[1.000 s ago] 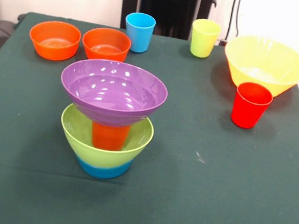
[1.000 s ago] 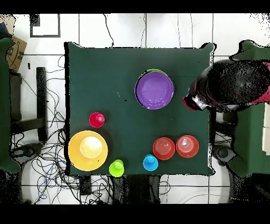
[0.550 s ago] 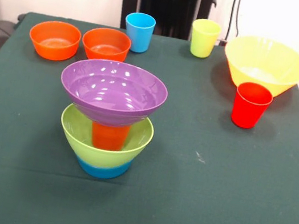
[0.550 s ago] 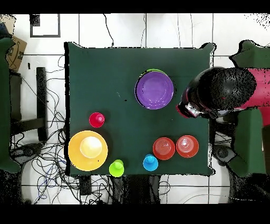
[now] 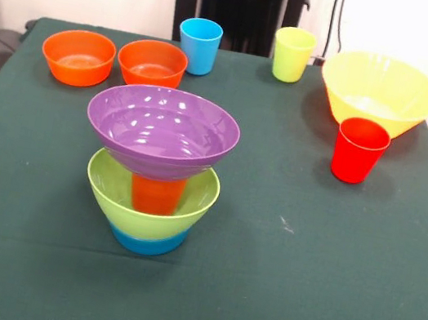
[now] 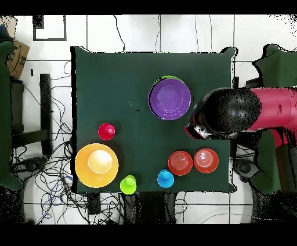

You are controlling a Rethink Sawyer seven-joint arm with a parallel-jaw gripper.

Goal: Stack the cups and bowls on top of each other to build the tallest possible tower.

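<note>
Green cloth is covering the table (image 5: 323, 295) where the tower (image 5: 155, 168) is standing near the front, purple bowl (image 5: 162, 130) resting on an orange cup (image 5: 155, 194) for height, while the tool (image 6: 200, 125), grip unreadable, is hovering beside it.

One camera is looking across the worktop (image 5: 323, 295) from its edge, angled down, sitting close enough that the near corners are falling outside the picture. The other is hanging high above, facing straight down, taking in the whole worktop (image 6: 104, 81) and surrounding floor (image 6: 174, 32). Both are sharing the worktop.
</note>
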